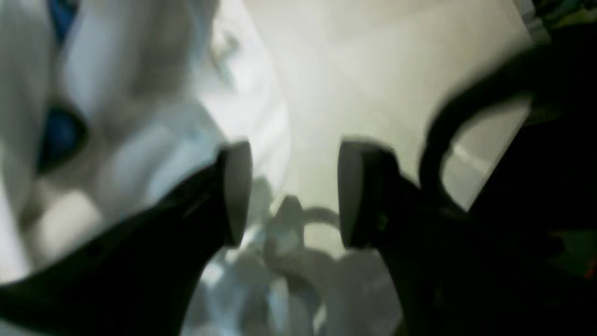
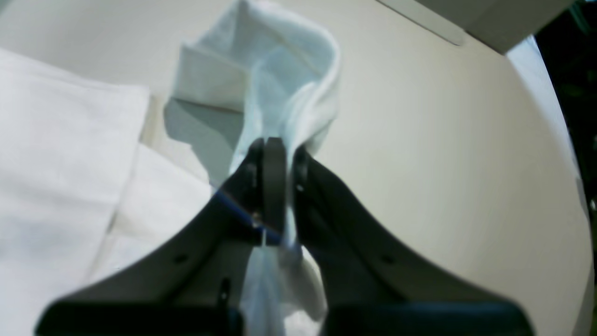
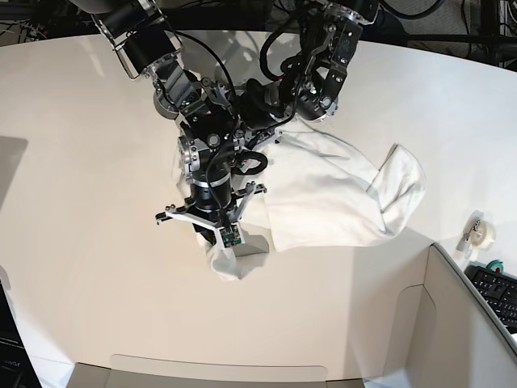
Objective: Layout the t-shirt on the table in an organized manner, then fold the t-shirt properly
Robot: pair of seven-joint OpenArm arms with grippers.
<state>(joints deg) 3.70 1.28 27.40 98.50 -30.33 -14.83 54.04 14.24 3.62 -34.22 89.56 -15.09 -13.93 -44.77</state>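
The white t-shirt [image 3: 331, 190] lies rumpled on the white table [image 3: 89, 242], with one end folded up at the right. My right gripper [image 2: 275, 154] is shut on a bunched edge of the t-shirt [image 2: 261, 70], which stands up beyond its fingertips above the table [image 2: 443, 163]. In the base view this gripper [image 3: 226, 246] sits at the shirt's near-left corner. My left gripper [image 1: 294, 191] is open, nothing between its fingers [image 1: 238, 191]. Blurred shirt cloth [image 1: 140, 116] with a blue print lies to its left. The left arm [image 3: 319, 81] hangs over the shirt's far-left part.
A grey box wall [image 3: 452, 323] stands at the near right, and another [image 3: 218, 373] along the near edge. A tape roll [image 3: 481, 233] lies on the table near its right edge, and a keyboard [image 3: 497, 291] beyond the grey wall at the right. The two arms cross closely near the far middle.
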